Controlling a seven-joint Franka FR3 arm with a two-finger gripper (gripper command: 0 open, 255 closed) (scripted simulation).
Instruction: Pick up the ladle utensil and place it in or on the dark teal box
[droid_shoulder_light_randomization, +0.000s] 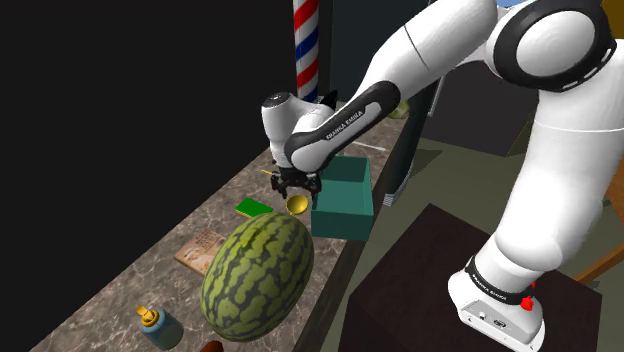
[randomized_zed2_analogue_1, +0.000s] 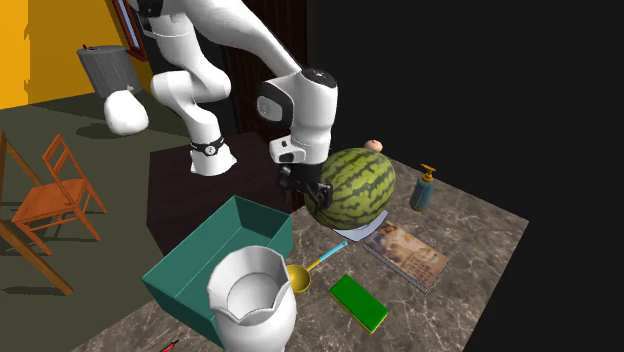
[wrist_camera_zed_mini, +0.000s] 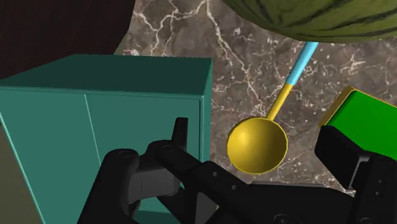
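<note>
As the gripper hangs, fingers apart, over the ladle beside the teal box, the approach likely needs descent, then closing.

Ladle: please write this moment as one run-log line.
phase: pre-grasp | end effector: open, over ladle, not touching | ladle: lying on marble counter beside teal box | placed: not yet
</note>
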